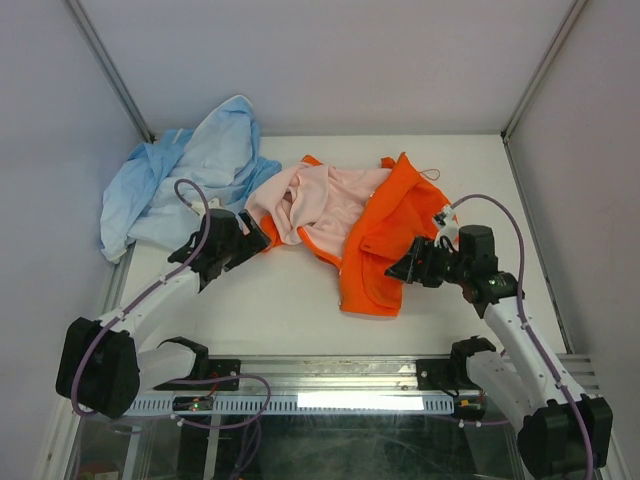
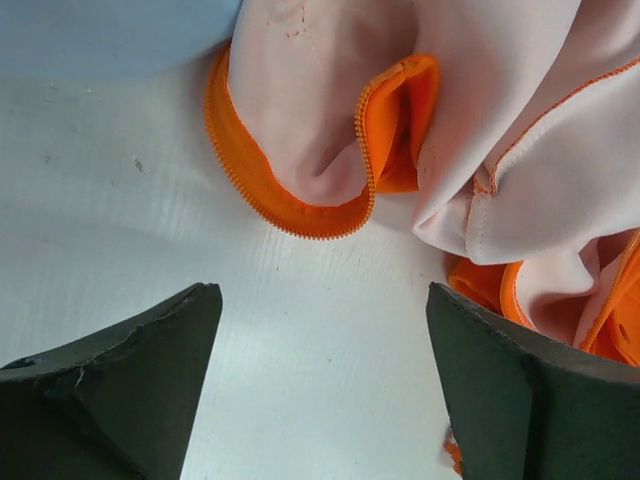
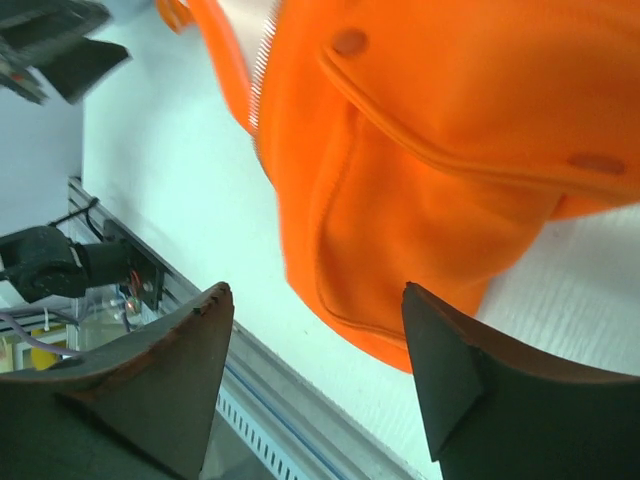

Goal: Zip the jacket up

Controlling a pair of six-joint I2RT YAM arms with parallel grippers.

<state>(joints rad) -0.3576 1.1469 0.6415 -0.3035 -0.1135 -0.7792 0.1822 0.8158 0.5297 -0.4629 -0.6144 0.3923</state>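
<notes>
The orange jacket [image 1: 385, 240] lies crumpled in the middle of the table, its pale pink lining [image 1: 315, 200] turned up on the left. My left gripper [image 1: 256, 236] is open and empty at the jacket's left edge. In the left wrist view the gripper [image 2: 320, 330] is over bare table, just short of a curled orange zipper edge [image 2: 300, 215]. My right gripper [image 1: 398, 270] is open and empty at the jacket's right lower side. In the right wrist view the gripper [image 3: 315, 320] is over the jacket's patch pocket [image 3: 420, 230], with snap buttons [image 3: 348, 42] above.
A light blue cloth garment [image 1: 185, 175] lies bunched at the back left, next to the left arm. The table's front rail [image 1: 330, 372] runs in front of both grippers. Walls [image 1: 560, 110] close in the left, back and right.
</notes>
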